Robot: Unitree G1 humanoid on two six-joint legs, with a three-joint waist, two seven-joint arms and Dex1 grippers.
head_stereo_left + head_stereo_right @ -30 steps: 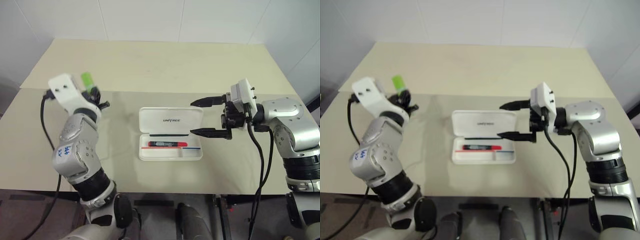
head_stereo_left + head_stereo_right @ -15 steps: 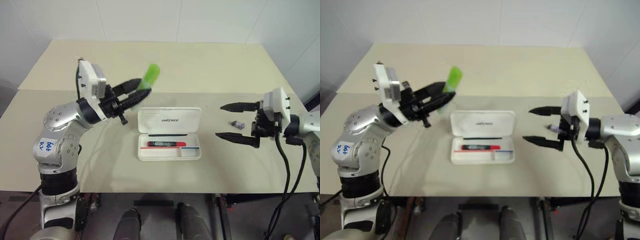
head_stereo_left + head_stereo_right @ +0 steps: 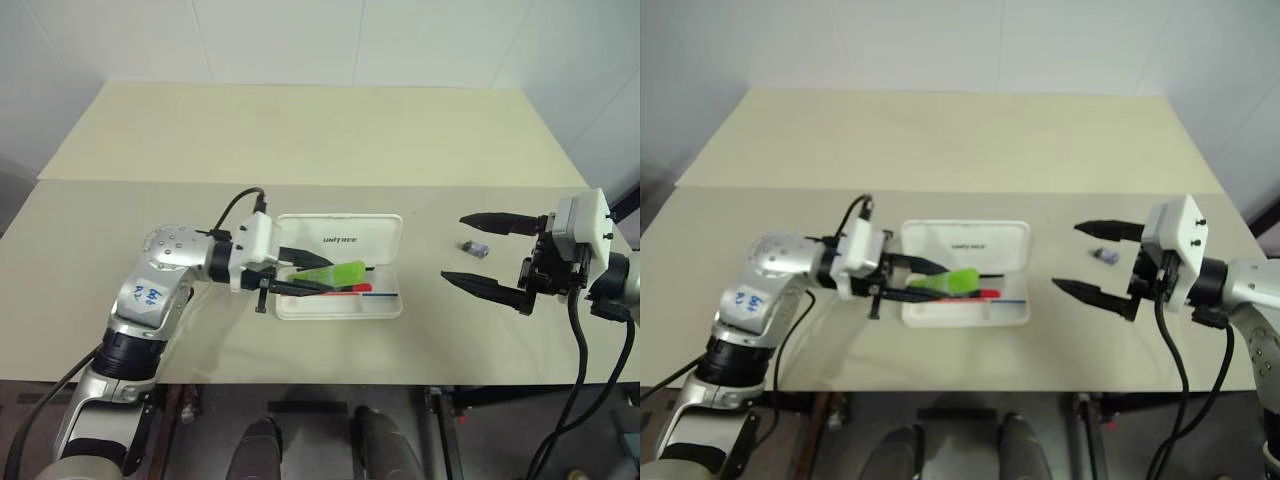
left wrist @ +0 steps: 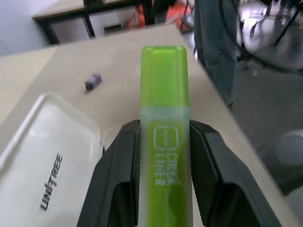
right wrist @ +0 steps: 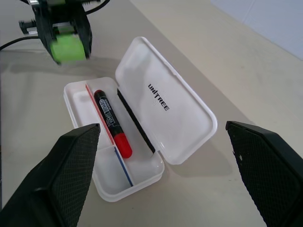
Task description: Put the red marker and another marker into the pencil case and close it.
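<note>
Beige table [image 3: 120, 230]: left gripper [image 3: 320, 280], centre frame, holds highlighter [image 3: 335, 274] over open case [image 3: 385, 305] holding red marker [image 5: 110, 124]. Right gripper [image 3: 490, 255] gapes. Next it should lower and release.

red marker [image 3: 338, 289]: mostly hidden under green highlighter [image 3: 331, 274], only red tip peeks out
green highlighter: lower end cut by frame edge in left wrist view
small grey-purple object [image 3: 476, 247]: too small to identify
pencil case [image 4: 45, 156]: cropped in left wrist view
right pincer [image 3: 482, 253]: wrist and arm cut by edge
</note>
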